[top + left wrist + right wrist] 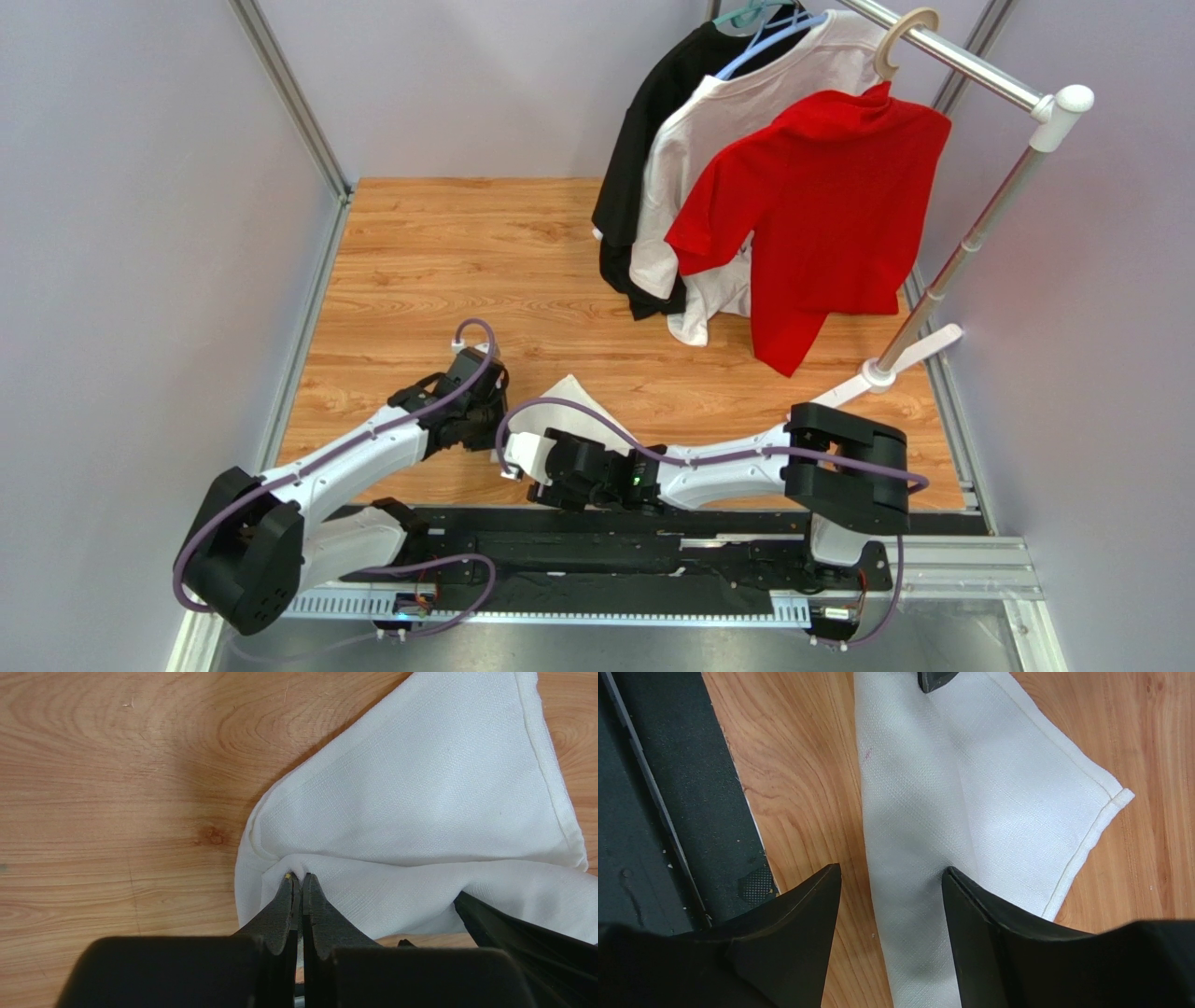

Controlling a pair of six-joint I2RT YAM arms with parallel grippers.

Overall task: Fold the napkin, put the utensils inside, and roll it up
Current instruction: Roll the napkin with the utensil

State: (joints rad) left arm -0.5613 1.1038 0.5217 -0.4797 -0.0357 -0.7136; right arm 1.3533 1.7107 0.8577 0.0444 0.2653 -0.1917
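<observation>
Pinching a bunched fold of the napkin (435, 798) in my left tool (300, 880), I had its jaws clenched tight on the cloth at its left side. My right tool (889, 871) stood released, jaws apart astride a folded strip of the napkin, which lay on the wooden tabletop (105, 777) close to the near edge, between both arms.

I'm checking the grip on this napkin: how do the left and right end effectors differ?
The left end effector is shut, pinching a bunched fold of the napkin; the right end effector is open. The left's jaws meet on the cloth; the right's stand apart, straddling a flat strip. Both are black and at the napkin.
</observation>
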